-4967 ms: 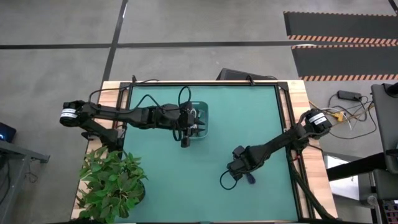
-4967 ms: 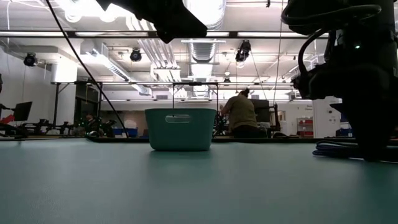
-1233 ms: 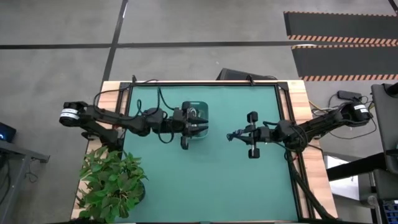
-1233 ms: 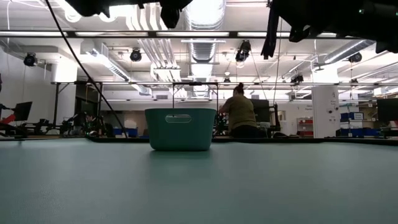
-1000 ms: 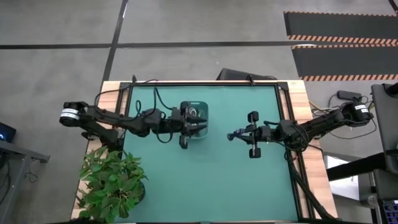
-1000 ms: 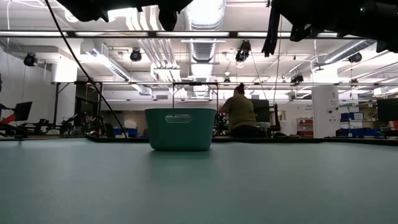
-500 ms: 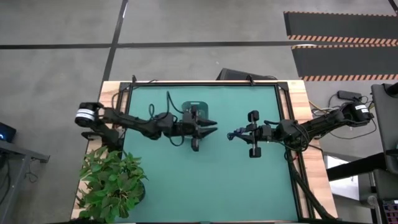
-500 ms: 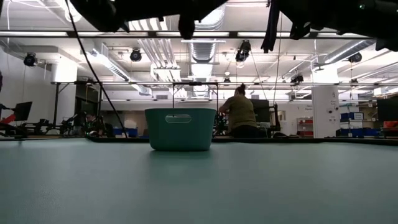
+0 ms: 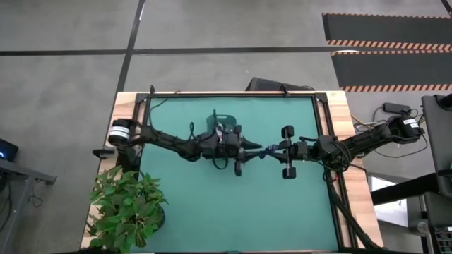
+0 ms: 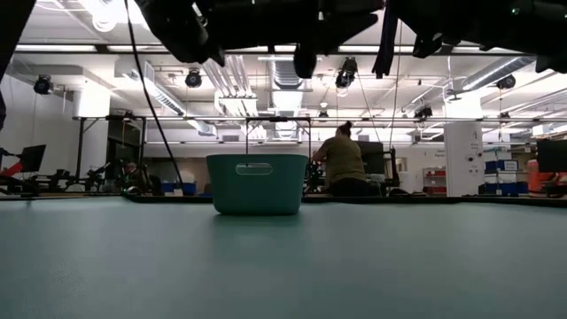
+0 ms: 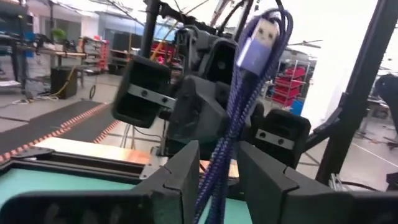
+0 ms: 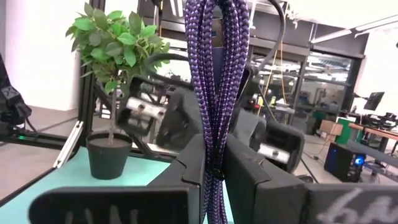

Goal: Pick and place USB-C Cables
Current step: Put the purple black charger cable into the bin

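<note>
Above the middle of the desk [image 9: 183, 204], the two arms meet tip to tip in what looks like a handover. The right gripper [image 9: 266, 152] is clamped on the dark purple USB-C cable [image 12: 214, 74]; in its wrist view the braided bundle stands pinched between the two fingers, held upright and clear of the desk so the other arm can reach it. The left gripper [image 9: 248, 149] has its fingers parted around the same bundle: its wrist view shows the purple strands and the plug end passing through the gap between them, with the fingers seemingly not pressed on it yet. The likely reason for the mid-air pass is that the teal bin [image 10: 256, 184] sits toward the far edge on the left arm's side, just behind the left arm's wrist, so the left arm is better placed to drop the cable in. A potted plant [image 9: 127, 208] stands at the near left corner. No other cables are visible on the desk.
</note>
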`<state>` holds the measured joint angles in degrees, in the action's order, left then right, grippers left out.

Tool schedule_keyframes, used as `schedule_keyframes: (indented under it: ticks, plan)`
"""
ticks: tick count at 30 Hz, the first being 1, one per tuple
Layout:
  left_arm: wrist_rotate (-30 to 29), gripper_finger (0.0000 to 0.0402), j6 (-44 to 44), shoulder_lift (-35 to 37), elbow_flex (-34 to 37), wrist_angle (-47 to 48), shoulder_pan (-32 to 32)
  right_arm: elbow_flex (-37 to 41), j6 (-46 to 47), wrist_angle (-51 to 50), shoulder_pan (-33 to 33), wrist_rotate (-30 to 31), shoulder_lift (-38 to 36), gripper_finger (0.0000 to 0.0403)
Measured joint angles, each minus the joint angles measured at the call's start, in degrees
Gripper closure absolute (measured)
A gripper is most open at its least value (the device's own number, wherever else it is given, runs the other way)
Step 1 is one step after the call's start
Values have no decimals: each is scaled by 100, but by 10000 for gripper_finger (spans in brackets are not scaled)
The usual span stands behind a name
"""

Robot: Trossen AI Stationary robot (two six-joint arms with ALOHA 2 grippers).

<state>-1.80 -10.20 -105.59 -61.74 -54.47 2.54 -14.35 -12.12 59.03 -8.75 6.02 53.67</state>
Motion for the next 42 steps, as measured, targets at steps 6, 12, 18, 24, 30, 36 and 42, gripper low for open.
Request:
schedule_keyframes:
  ticks: [6,12,18,24,30,36,42]
  plan:
    - [377,272,0,-213,-202,18,8,0,-4,-8,15,-2,0,374]
    - [161,223,0,-233,-208,10,16,0,0,-12,17,5,0,374]
    - [129,217,0,-580,-464,-88,17,0,7,46,24,174,2,374]
    - [120,218,0,-807,-731,-26,23,0,11,-21,28,260,11,374]
    - [118,251,0,-805,-688,4,25,0,14,-51,26,275,13,374]
    - [119,339,-5,-798,-684,144,26,0,101,-64,28,320,11,340]
    - [141,385,-140,-792,-645,180,32,0,164,-32,31,346,-17,292]
